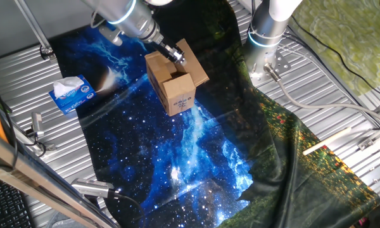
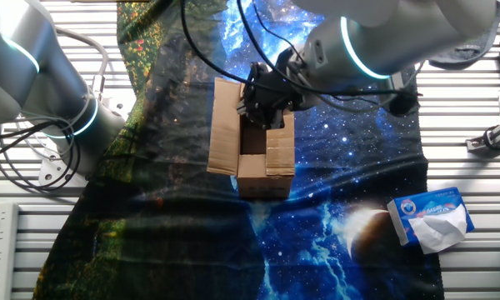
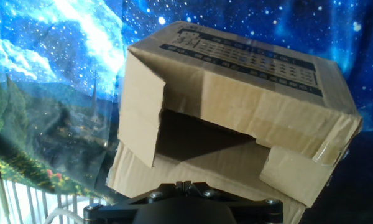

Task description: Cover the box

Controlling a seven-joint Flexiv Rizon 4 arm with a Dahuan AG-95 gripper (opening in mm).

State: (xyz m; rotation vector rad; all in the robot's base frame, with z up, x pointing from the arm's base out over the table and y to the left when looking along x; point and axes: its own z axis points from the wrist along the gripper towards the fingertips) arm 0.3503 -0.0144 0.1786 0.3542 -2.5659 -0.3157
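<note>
Hand view gives you the box point(image 3: 236, 118) filling most of the frame, its printed label side up at 12 o'clock and the top opening facing the camera. You can see three flaps partly folded over the dark opening: one at 9 o'clock, one across the top edge, one small one at 4 o'clock. A fourth flap lies spread flat at 6 o'clock, just above the black hand housing.

From one fixed view, you find the box point(image 1: 175, 88) on the starry blue cloth point(image 1: 177, 158) that covers the slatted metal surface point(image 1: 25, 82), with the gripper point(image 1: 175, 54) at its top, at 12 o'clock of the opening. You cannot tell how far the jaws stand apart.

A blue and white tissue box point(image 1: 71, 94) sits well apart at 9 o'clock.
</note>
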